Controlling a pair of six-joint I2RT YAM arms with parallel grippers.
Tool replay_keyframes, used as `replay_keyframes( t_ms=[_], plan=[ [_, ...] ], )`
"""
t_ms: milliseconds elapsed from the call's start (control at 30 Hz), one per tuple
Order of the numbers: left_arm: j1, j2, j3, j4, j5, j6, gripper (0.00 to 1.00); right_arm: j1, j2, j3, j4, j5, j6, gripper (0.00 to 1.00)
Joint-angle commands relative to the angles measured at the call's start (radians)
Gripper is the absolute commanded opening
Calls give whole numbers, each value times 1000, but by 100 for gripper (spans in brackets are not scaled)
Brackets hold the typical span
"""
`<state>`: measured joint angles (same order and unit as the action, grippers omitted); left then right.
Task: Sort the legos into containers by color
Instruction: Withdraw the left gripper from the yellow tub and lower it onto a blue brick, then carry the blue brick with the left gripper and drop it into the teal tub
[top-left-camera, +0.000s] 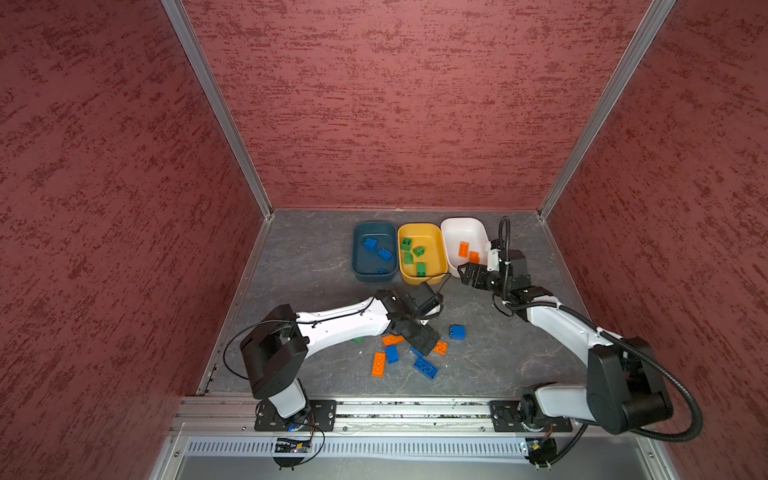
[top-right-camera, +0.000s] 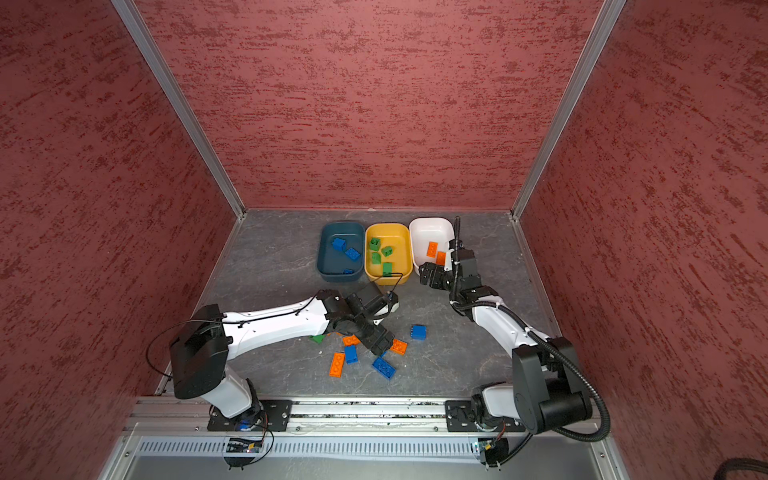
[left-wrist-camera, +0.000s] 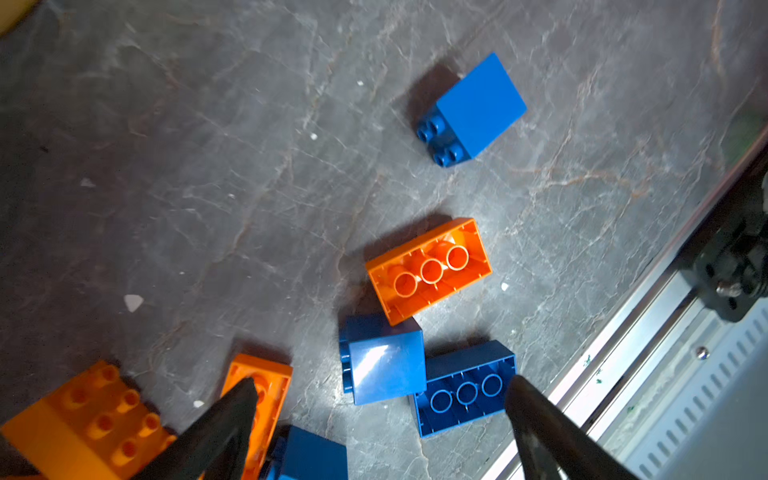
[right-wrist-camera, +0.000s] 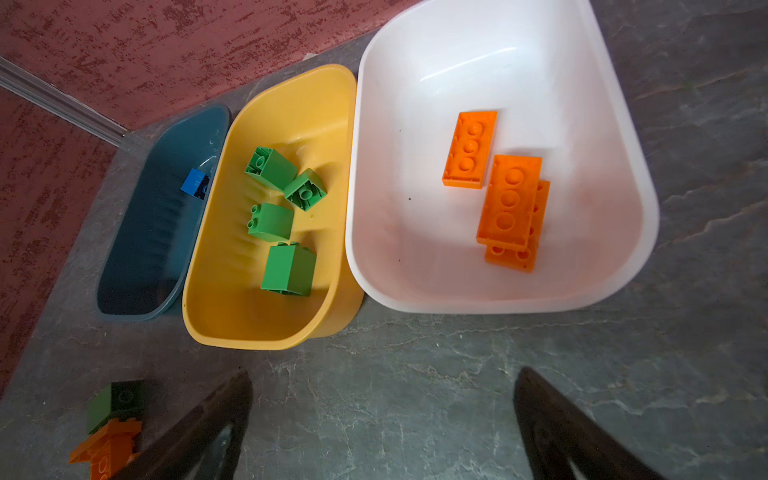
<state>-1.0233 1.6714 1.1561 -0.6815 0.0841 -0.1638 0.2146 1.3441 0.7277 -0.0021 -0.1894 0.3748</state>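
Note:
Loose legos lie mid-table: a blue square brick (top-left-camera: 457, 332), an orange plate (top-left-camera: 378, 364) and a long blue brick (top-left-camera: 425, 368). My left gripper (top-left-camera: 424, 343) (left-wrist-camera: 382, 386) hangs open just above them. Its fingers straddle a blue square brick (left-wrist-camera: 384, 363), an upturned long blue brick (left-wrist-camera: 465, 390) and an orange plate (left-wrist-camera: 266, 399), gripping nothing. Three containers stand at the back: teal (top-left-camera: 356, 253) with blue bricks, yellow (top-left-camera: 419, 226) with green ones, white (top-left-camera: 461, 220) with orange plates (right-wrist-camera: 469, 149). My right gripper (top-left-camera: 465, 272) (right-wrist-camera: 382, 378) is open and empty over bare table before the white container (right-wrist-camera: 415, 62).
A green brick (top-left-camera: 357, 340) lies partly under the left forearm. An upturned orange brick (left-wrist-camera: 428, 270) and another blue square brick (left-wrist-camera: 478, 108) sit beyond the left fingers. The metal rail (top-left-camera: 395, 409) runs along the table's front edge. Red walls close three sides.

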Motion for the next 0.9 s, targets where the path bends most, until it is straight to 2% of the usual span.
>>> replay_keyframes(
  t_ms=[0, 100, 233, 300, 467, 633, 767, 867],
  plan=[
    [0, 53, -4, -37, 16, 41, 89, 7, 0, 18, 53, 16, 2, 99],
    [-1, 80, -7, -17, 23, 43, 84, 8, 3, 21, 53, 13, -1, 99],
    [-1, 122, 1, 3, 11, 36, 72, 7, -1, 17, 52, 4, -15, 99],
    [-1, 141, 9, 6, -1, 35, 71, 7, -5, 12, 50, 4, -23, 99],
    [-1, 169, 14, 24, 4, 43, 60, 9, -25, -10, 66, 6, -34, 99],
    [2, 193, 25, 27, -19, 64, 54, 9, -48, -44, 107, 10, -45, 99],
    [2, 192, 21, 45, -35, 50, 43, 10, -50, -48, 106, -37, -64, 99],
    [14, 178, 6, 63, -42, 23, 36, 21, -49, -51, 105, -121, -102, 99]
  ],
)
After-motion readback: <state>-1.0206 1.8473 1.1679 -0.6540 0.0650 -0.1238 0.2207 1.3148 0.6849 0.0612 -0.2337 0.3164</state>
